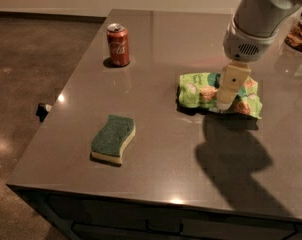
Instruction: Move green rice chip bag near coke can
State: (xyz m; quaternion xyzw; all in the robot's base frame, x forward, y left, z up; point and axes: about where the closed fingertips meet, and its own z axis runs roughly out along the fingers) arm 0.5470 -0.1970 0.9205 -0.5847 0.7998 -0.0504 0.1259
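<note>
The green rice chip bag (pixel 198 90) lies flat on the grey table, right of centre. The gripper (pixel 226 100) hangs from the white arm at the upper right and reaches out above the middle of the bag, covering its logo. The red coke can (pixel 118 44) stands upright near the table's far left corner, well apart from the bag.
A green-topped yellow sponge (pixel 112 138) lies near the table's front left. The table's left edge (pixel 66 86) drops to a dark floor. A dish with snacks (pixel 300 35) sits at the far right edge. The arm's shadow falls on the table at the front right.
</note>
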